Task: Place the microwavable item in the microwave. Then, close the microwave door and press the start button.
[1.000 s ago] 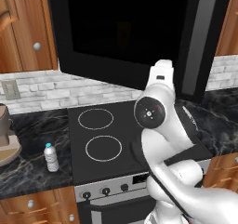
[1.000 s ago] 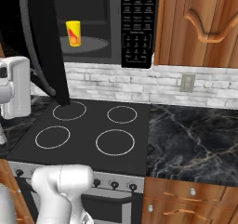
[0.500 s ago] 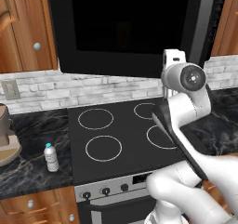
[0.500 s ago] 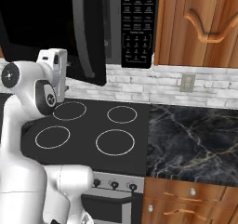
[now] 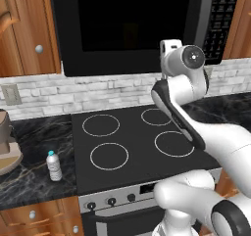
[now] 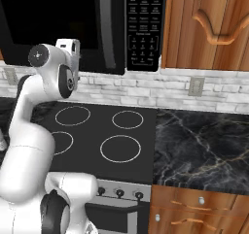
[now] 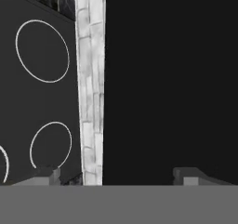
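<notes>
The microwave point(image 5: 132, 29) hangs above the stove, and the microwave door point(image 6: 53, 19) is nearly shut. The door's bar handle point(image 6: 108, 26) runs beside the keypad panel point(image 6: 143, 24). The microwavable item is hidden behind the dark glass. My gripper point(image 7: 118, 175) is open with nothing between its fingertips point(image 7: 46, 174), and it faces the black door surface point(image 7: 167, 79) at close range. In the base views my white hand point(image 5: 170, 48) sits in front of the door's lower edge, on the keypad side, with the fingers hidden behind the wrist.
A black stovetop point(image 5: 132, 142) with several ring burners lies below. A small clear water bottle point(image 5: 54, 166) stands on the dark marble counter left of it, with a brown object point(image 5: 7, 147) at the far left edge. Wooden cabinets point(image 6: 209, 29) flank the microwave.
The door has swung from open to nearly shut. My arm swept to the right with it. The yellow cup seen inside a second ago is now covered.
</notes>
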